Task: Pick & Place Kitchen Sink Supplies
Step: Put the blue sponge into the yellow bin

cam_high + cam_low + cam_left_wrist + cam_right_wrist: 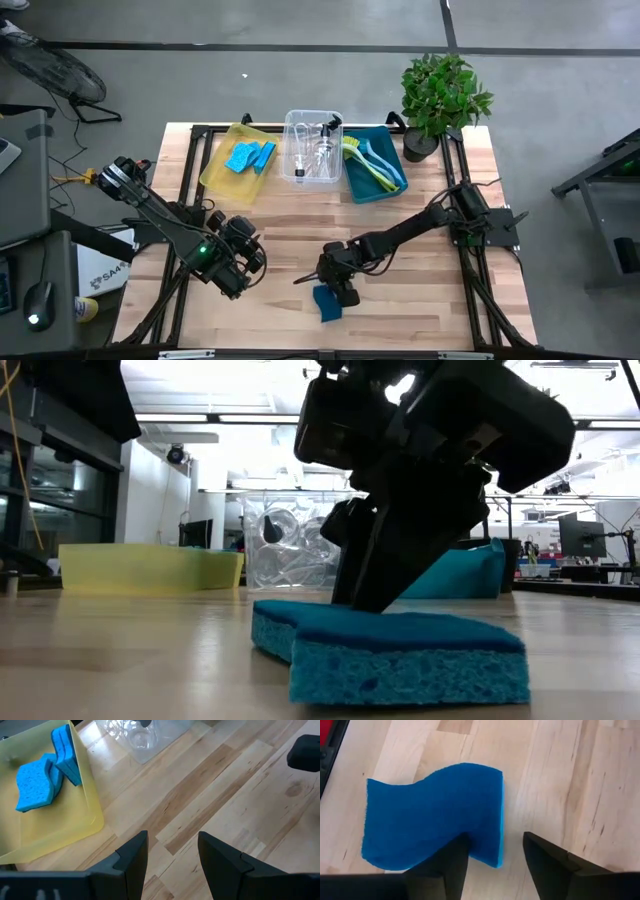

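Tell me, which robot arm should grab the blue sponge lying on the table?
The right. Its gripper is open right at the wavy blue sponge; the left gripper waits farther off.

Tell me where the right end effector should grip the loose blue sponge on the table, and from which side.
Grip the blue sponge across its middle, coming straight down from above. It lies flat on the table, and its wavy long sides run roughly parallel, so the fingers should span it midway. The right end effector is open above one sponge edge, so it probably needs recentring.
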Controlling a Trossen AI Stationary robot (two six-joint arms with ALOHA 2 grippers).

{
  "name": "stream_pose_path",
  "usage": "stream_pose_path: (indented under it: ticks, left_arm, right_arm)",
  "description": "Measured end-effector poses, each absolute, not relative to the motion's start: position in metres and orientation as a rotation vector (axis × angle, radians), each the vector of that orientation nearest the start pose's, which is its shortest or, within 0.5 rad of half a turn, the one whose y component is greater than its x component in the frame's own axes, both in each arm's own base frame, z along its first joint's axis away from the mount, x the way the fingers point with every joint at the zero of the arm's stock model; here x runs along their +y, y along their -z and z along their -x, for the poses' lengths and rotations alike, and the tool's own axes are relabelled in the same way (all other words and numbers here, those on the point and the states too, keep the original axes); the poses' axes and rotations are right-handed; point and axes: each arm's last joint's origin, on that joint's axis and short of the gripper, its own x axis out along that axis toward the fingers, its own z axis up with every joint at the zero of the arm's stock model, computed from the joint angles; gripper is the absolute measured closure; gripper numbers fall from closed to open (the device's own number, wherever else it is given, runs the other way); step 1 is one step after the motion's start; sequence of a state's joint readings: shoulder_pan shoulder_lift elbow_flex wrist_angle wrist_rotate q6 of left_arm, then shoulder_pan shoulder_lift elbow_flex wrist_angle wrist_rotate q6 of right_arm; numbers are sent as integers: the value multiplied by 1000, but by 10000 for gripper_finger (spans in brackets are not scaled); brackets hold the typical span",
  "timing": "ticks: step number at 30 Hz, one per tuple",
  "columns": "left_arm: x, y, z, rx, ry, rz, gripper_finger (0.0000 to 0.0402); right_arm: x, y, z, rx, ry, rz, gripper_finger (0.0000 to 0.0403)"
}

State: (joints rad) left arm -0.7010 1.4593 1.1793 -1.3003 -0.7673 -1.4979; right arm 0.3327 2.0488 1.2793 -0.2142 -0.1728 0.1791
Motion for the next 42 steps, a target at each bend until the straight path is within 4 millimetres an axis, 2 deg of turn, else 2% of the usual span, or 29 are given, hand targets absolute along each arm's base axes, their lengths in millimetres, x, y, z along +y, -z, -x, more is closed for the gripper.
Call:
stream_pose_path:
  ticks: [3, 5, 15, 22, 27, 35, 42]
  left_arm:
    - [-141, -267, -198, 783, -795, 276, 235]
    - [-141, -267, -198, 783, -795, 276, 235]
    - [-141, -267, -198, 783, -795, 276, 234]
    - [-141, -267, -198, 782, -794, 278, 234]
    - [-141, -267, -199, 778, -791, 286, 234]
    - [-142, -267, -200, 769, -784, 302, 234]
    - [-142, -252, -200, 764, -780, 310, 234]
  right_arm:
    - [139, -130, -389, 1028, -372, -83, 219]
    - [139, -130, -389, 1028, -374, -83, 232]
    - [139, -130, -388, 1027, -394, -79, 391]
    - [140, -131, -389, 1014, -395, -37, 399]
    - [140, -139, -387, 994, -351, -2, 401]
    - [143, -169, -382, 899, -281, 81, 402]
    - [138, -200, -373, 825, -178, 172, 402]
